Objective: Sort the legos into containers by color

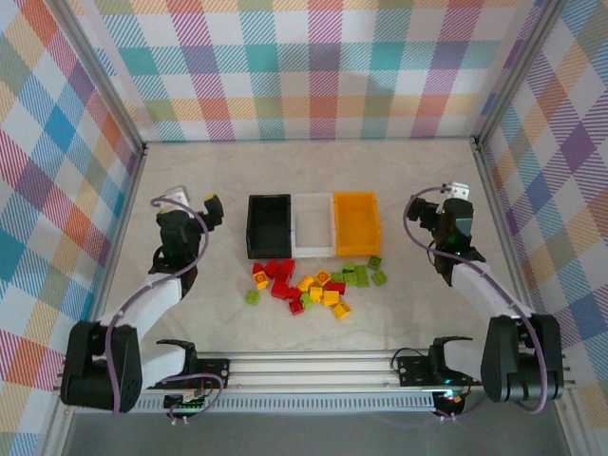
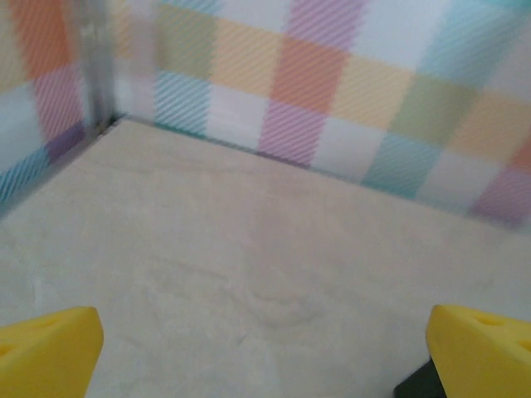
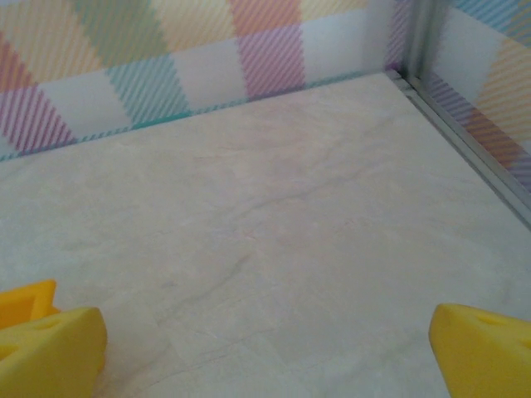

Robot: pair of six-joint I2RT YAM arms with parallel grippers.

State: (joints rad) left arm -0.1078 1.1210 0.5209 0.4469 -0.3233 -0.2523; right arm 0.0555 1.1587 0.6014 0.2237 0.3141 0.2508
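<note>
Nothing sorted yet: left gripper (image 1: 211, 203) and right gripper (image 1: 455, 195) both hung wide open and empty, legos (image 1: 313, 285) heaped loose between them, containers (image 1: 313, 252) bare.

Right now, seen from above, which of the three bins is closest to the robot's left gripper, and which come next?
1. The black bin: leftmost in the row, just to the right of the left gripper.
2. The white bin: in the middle.
3. The orange bin: rightmost, farthest.
</note>
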